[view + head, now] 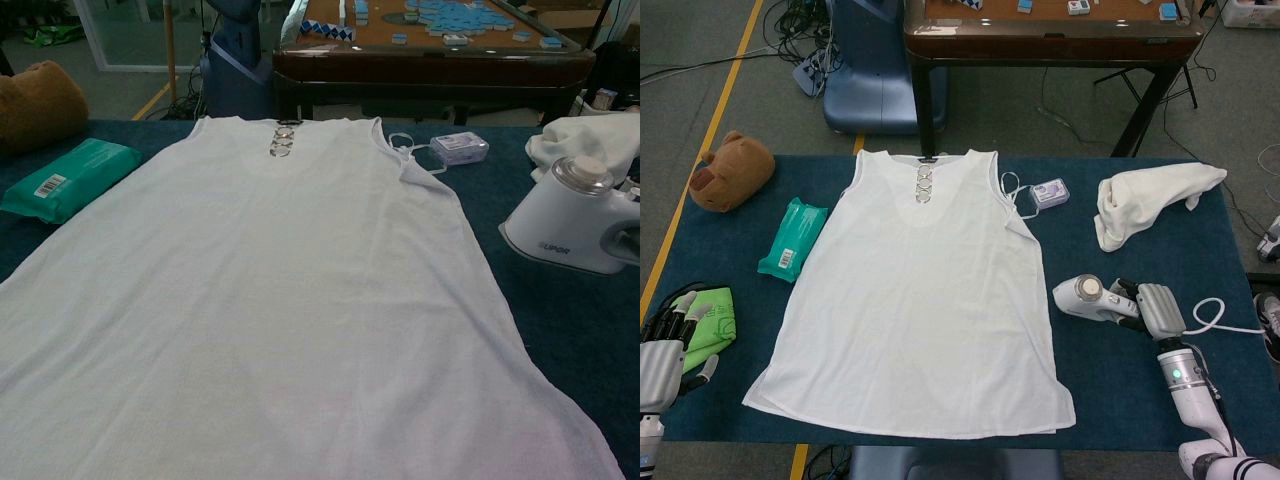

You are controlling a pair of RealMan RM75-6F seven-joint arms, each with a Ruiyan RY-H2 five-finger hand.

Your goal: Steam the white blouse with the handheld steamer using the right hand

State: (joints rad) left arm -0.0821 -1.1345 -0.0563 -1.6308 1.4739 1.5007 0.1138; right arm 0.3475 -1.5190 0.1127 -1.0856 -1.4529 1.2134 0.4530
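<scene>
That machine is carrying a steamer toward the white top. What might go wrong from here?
The steamer trails a white cord that loops behind the right hand; the cord might snag as the arm moves left. The blouse lies loose on the table with nothing holding it, since the left hand is off at the corner, so the steamer's nose might catch the near edge and bunch the fabric.

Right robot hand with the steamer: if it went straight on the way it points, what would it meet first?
Probably the white blouse: the right robot hand points the handheld steamer leftward at its right edge, with only bare table cloth between.
</scene>
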